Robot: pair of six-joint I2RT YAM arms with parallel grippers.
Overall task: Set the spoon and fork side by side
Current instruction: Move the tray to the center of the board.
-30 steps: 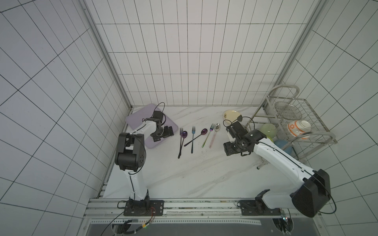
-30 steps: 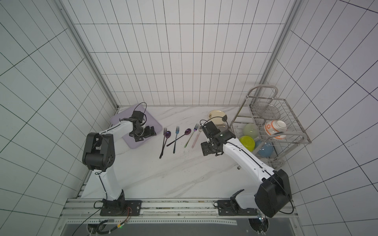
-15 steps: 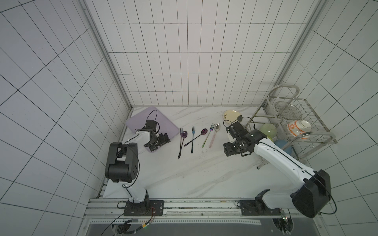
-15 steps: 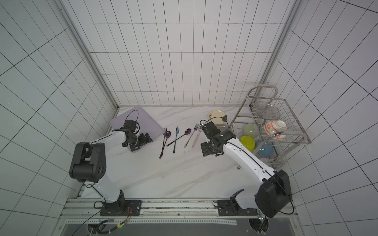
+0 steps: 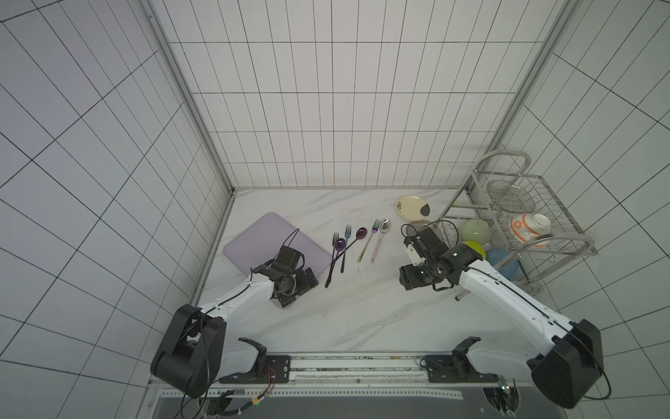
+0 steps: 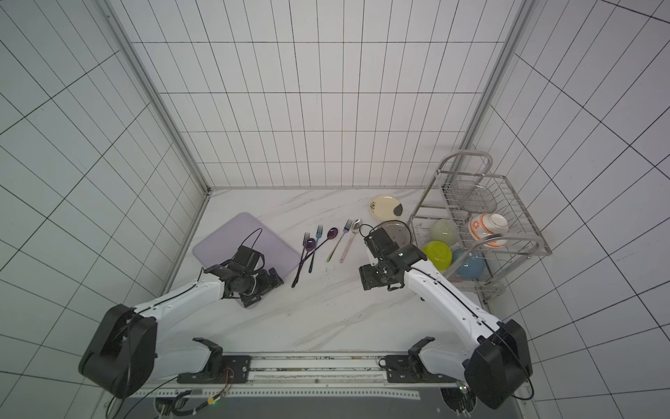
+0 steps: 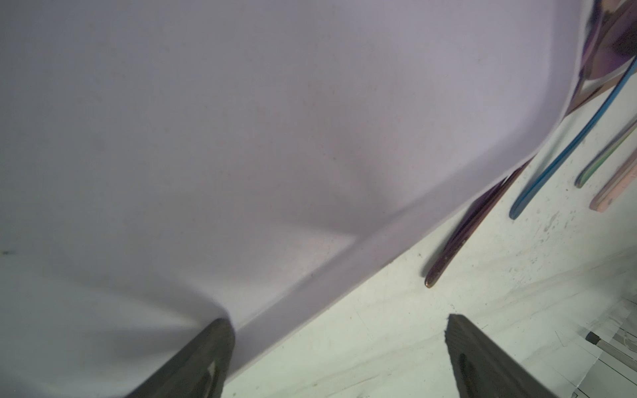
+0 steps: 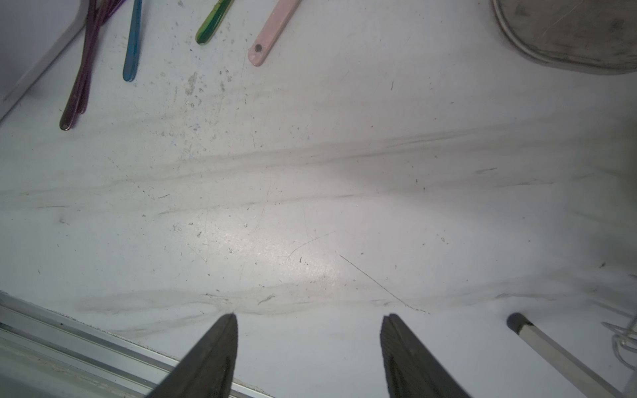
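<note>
White marble-look tabletop [image 5: 362, 319] with cutlery laid in a loose row near the middle in both top views. Pink-handled silver spoon [image 5: 379, 241] and green-handled iridescent fork [image 5: 369, 240] lie side by side, close and nearly parallel, heads toward the back wall; the right wrist view shows only their handle ends, pink [image 8: 272, 32] and green [image 8: 212, 27], apart with a gap between. Toward the mat: blue-handled fork [image 5: 345, 250], dark purple spoon with long handle [image 5: 350, 243] crossing it at a slant, dark purple fork [image 5: 331, 259], and a second purple spoon bowl [image 5: 339, 244] just beside that fork's head; the purple handles overlap, can't separate them. Flat lilac rectangular mat [image 5: 261, 239] sits just beside the purple cutlery. Left gripper [image 5: 299, 290] hangs over the mat's near corner, fingers spread wide, nothing between them; in the left wrist view one fingertip [image 7: 206, 358] is over the mat edge, the other over bare table. Right gripper [image 5: 408, 281] is over bare tabletop, well apart from the cutlery, fingers [image 8: 210, 358] moderately apart and holding nothing. Cream round plate with dark patch [image 5: 413, 207] at the back, clear glass lid-like dish [image 6: 395, 232] just beside the right arm. Silver wire dish rack [image 5: 522, 225] holds pale green bowl [image 5: 475, 229], yellow-green bowl [image 6: 438, 254], blue bowl [image 5: 502, 263], white-and-orange patterned bowl [image 5: 529, 226].
</note>
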